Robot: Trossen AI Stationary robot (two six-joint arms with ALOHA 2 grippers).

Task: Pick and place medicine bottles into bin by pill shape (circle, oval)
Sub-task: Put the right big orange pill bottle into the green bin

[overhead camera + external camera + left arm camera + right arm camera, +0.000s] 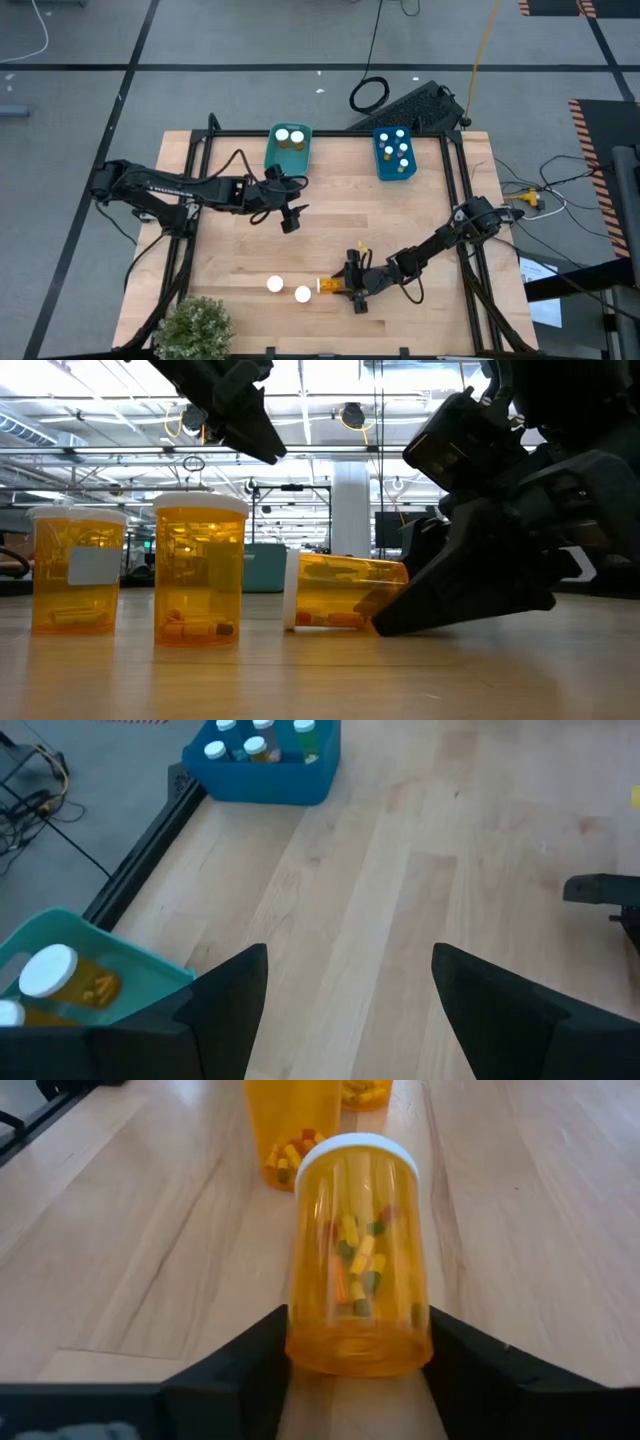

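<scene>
An orange medicine bottle (358, 1250) with a white cap lies on its side on the wooden table, cap toward the table's left edge, oblong pills inside. My right gripper (345, 286) is shut on it near the front edge. Two more bottles (274, 285) (302, 294) stand upright on their bases just left of it. My left gripper (350, 1000) hovers open over the table next to the teal bin (290, 150), which holds two bottles. The blue bin (395, 155) at the far edge holds several. My right gripper pinches the lying bottle's base end (360, 1355) between its two fingers (250, 1365), one on each side of the round wall. The fingers come almost level from the table's right side and lie along the bottle. The bottle (340, 595) rests on the table.
A potted plant (195, 325) stands at the near left corner. Black frame rails (195, 180) run along the table's left and right sides. Bare wood lies between the two arms in the middle of the table.
</scene>
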